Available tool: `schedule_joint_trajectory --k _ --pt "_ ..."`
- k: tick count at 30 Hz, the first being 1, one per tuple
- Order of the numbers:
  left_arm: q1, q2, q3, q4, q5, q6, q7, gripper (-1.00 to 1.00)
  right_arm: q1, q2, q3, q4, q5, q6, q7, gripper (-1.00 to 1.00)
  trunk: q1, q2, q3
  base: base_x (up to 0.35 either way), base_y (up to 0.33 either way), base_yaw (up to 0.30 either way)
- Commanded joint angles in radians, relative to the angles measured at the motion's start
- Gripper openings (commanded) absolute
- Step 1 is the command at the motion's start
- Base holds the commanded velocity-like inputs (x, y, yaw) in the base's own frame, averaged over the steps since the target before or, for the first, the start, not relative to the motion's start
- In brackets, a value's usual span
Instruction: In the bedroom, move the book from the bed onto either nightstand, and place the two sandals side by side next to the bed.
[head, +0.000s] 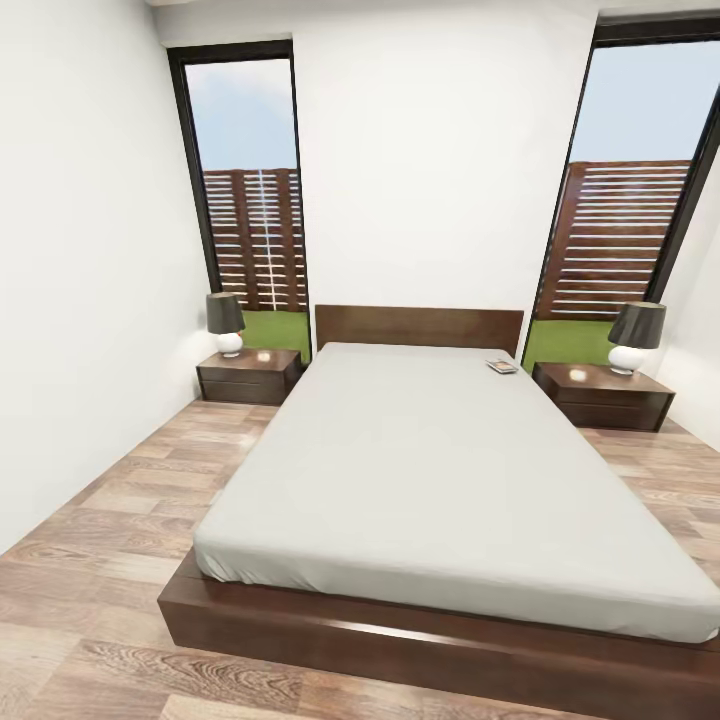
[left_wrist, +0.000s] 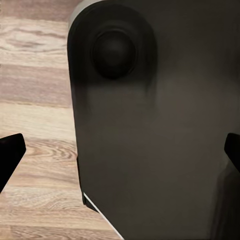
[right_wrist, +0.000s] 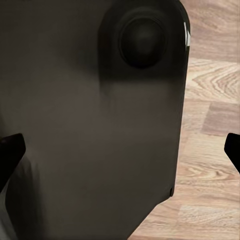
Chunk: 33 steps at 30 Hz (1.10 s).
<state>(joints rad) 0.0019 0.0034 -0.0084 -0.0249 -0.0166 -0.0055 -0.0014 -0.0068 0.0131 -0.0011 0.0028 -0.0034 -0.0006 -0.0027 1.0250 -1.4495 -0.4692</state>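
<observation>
Left gripper (left_wrist: 120, 150) spread wide, nothing between fingertips; right gripper (right_wrist: 120, 150) same, both hung low beside your dark base over plank floor. Book (head: 502, 366) lies far ahead on bed (head: 420, 470), near headboard, right side, just beside right nightstand (head: 603, 395). Judgement: right arm nearer; drive round first.

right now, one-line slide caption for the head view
Bedroom from the foot of the bed, book near the headboard beside the right nightstand.

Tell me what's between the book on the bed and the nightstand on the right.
In the head view, just a bare strip of grey mattress and a narrow floor gap separate the book from the right nightstand; nothing sits there.
</observation>
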Motion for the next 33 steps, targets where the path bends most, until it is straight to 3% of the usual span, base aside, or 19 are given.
schedule_joint_trajectory --k 1,33 --pt "0.000 0.000 -0.001 -0.002 -0.002 -0.001 0.000 1.00 -0.001 0.000 0.000 0.000 -0.001 -0.001 0.000 1.00 0.000 0.000 -0.001 0.000 0.000 0.000" --pt "0.001 0.004 -0.002 -0.003 -0.002 -0.027 0.001 1.00 -0.001 -0.001 0.003 0.002 0.009 -0.002 0.004 1.00 0.000 0.000 -0.001 0.000 0.000 0.000"
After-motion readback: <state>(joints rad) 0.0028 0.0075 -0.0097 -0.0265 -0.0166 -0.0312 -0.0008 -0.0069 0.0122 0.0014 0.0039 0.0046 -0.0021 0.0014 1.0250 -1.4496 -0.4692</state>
